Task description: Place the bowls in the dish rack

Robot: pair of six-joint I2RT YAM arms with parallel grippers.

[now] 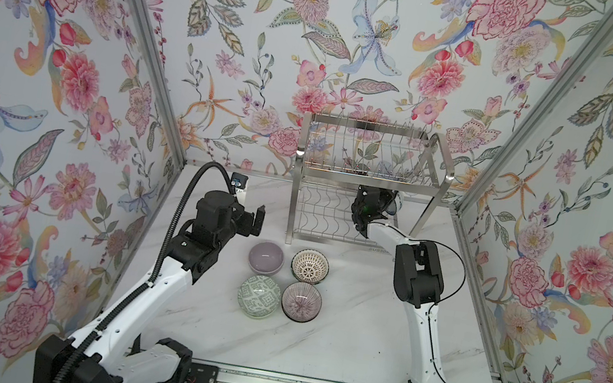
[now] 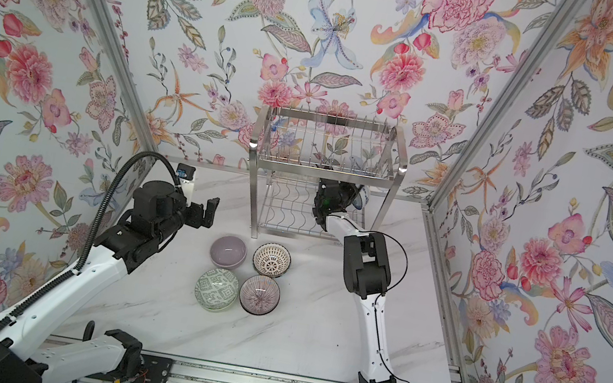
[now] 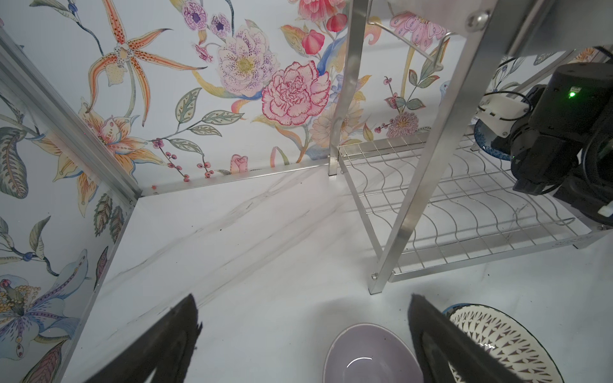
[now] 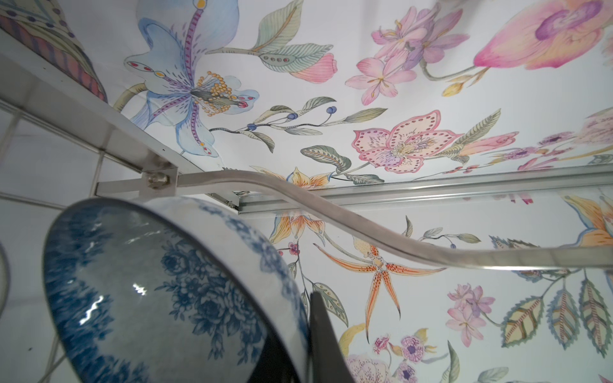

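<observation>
Held: blue bowl (image 4: pixel 159 298), rim pinched by right gripper (image 4: pixel 298 351), under rack (image 1: pixel 362 174) upper tier. If knocked on rack, bowl may be chipped or dropped. Empty: left gripper (image 3: pixel 305 308), spread wide.

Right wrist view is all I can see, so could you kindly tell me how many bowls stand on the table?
Observer: Four: lilac bowl, white lattice bowl, grey-green bowl and purple-lined bowl, clustered on the table before the dish rack.
Operator: Thank you; is the left end effector busy?
Observer: No, the left end effector is open and empty, hovering near the lilac bowl.
</observation>
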